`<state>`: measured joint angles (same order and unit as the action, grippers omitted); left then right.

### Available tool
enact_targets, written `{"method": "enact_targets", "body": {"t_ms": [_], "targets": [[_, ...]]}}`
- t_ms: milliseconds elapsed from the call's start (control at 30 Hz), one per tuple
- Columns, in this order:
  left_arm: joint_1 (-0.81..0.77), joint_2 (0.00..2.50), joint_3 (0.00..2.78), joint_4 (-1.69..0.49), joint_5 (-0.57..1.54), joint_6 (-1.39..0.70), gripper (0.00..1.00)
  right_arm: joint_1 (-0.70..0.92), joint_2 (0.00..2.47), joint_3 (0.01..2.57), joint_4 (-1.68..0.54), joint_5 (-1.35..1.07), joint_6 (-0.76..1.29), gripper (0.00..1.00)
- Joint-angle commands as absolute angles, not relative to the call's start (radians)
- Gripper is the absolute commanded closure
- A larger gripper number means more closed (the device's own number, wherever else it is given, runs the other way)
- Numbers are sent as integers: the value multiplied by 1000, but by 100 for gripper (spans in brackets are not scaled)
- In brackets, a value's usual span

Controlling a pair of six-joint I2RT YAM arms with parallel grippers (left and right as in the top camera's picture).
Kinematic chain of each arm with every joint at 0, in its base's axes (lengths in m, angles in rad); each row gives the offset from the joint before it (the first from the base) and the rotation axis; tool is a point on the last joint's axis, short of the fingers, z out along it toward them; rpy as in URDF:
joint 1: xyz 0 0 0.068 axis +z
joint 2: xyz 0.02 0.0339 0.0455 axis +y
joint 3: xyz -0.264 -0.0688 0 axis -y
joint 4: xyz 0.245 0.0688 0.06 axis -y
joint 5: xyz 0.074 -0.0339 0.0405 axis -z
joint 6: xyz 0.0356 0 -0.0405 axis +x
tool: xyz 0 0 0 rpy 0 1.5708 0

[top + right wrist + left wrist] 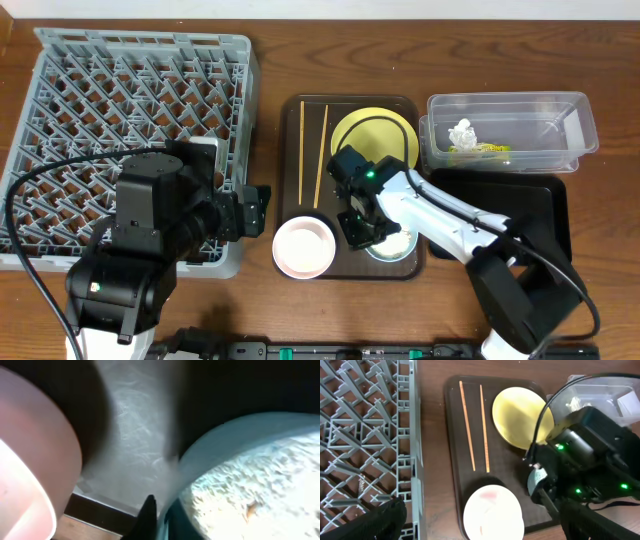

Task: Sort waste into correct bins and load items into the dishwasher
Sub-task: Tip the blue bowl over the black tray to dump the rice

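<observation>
Your right gripper (362, 222) is hanging over the left rim of the light blue round bowl (395, 248), which is sitting at the near right of the brown serving tray (288, 160). I cannot tell whether it is clenching that rim. The white rice-like scraps (250, 485) are lying loose inside, so a tilted lift would be risking a spill. A leftward swing would be risking a knock on the pinkish-white bowl (304, 247) just to the left. Your left gripper (258, 208) is hovering beside the grey plastic dish rack (140, 40); I cannot tell its state either.

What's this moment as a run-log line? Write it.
right gripper: at light blue bowl rim, grip unclear | rice scraps: in that bowl, on brown tray | left gripper: open, beside dish rack
</observation>
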<state>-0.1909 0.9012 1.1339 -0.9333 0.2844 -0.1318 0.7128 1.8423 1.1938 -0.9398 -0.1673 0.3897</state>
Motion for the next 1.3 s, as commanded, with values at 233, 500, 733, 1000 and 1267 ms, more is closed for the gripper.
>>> {"method": "enact_targets", "body": {"t_ms": [233, 500, 733, 1000, 1267], "targets": [[-193, 909, 1163, -934, 275, -136, 2, 622, 1766, 1195, -878, -387, 395, 99], [-193, 909, 1163, -934, 275, -136, 2, 465, 1586, 1194, -907, -484, 396, 99], [-193, 909, 1163, -934, 275, -136, 2, 296, 1517, 1190, -1036, -510, 358, 99], [-193, 909, 1163, -934, 275, -136, 2, 32, 1515, 1130, -1076, -724, 205, 99], [-193, 909, 1163, -934, 275, -136, 2, -281, 1518, 897, -914, -1075, 0, 99]]}}
